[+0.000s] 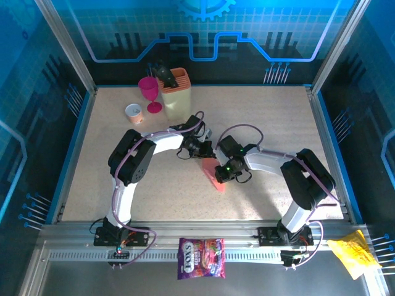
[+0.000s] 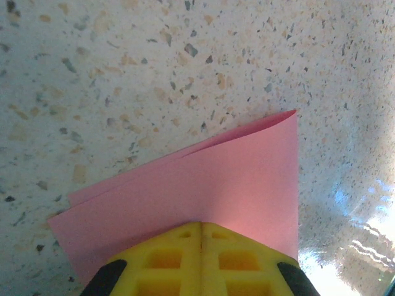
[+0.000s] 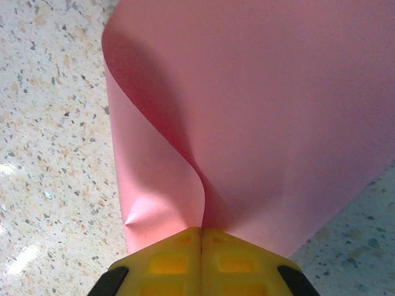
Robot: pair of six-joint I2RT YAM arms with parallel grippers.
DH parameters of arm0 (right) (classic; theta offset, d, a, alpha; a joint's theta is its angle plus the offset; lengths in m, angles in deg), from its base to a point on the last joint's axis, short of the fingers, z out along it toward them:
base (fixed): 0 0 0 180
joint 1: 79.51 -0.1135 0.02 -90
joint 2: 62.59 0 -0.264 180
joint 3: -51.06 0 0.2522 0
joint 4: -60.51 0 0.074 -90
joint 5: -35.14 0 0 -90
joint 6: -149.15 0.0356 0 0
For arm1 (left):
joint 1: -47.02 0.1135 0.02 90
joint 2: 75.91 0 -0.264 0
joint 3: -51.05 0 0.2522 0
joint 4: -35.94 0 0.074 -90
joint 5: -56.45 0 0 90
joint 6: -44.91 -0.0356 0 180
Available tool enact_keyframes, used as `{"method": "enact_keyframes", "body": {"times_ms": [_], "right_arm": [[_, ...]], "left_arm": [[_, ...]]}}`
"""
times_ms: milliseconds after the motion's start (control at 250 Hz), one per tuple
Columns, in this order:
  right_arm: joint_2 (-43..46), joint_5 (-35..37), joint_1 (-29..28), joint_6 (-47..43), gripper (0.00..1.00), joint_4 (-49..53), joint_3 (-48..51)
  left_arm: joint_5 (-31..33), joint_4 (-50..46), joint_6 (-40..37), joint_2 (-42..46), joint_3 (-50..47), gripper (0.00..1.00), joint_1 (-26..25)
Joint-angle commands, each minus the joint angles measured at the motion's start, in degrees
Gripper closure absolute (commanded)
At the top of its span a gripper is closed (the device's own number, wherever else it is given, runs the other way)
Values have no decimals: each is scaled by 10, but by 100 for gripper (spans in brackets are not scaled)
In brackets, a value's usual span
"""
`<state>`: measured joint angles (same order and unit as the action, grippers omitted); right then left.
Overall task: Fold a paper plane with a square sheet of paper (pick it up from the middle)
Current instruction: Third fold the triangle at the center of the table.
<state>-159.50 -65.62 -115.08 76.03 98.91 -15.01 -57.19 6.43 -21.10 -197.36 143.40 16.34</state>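
Seeing the paper [image 2: 203,179] only loosely doubled at table [image 1: 271,123] centre, left end effector [image 2: 201,229] and right end effector [image 3: 202,234] both clenched on it, we judge nearly all folds remain.

A speckled beige tabletop [image 1: 278,123] is seen boxed in by translucent blue wall panels [image 1: 259,31], printed with circuit lines and a gear emblem [image 1: 205,7], and framed by aluminium posts [image 1: 66,46]. A ribbed metal rail [image 1: 185,229] is laid along the near edge. Bright glare [image 2: 370,246] is thrown across the stone-fleck surface in the left wrist view.
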Motion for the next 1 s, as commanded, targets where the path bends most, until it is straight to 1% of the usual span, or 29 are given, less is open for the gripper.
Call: {"method": "enact_keyframes", "body": {"times_ms": [0,204,435,995], "right_arm": [[0,2,-3,8,100,3,-4],[13,9,12,-1,100,22,-27],[0,7,28,-12,100,28,-41],[-20,19,32,-20,100,29,-35]], "left_arm": [[32,-24,-3,-15,-26,100,3],[32,-22,-3,-16,-27,100,3],[33,-21,-3,-17,-27,100,3],[31,-19,-1,-18,-28,100,4]]}}
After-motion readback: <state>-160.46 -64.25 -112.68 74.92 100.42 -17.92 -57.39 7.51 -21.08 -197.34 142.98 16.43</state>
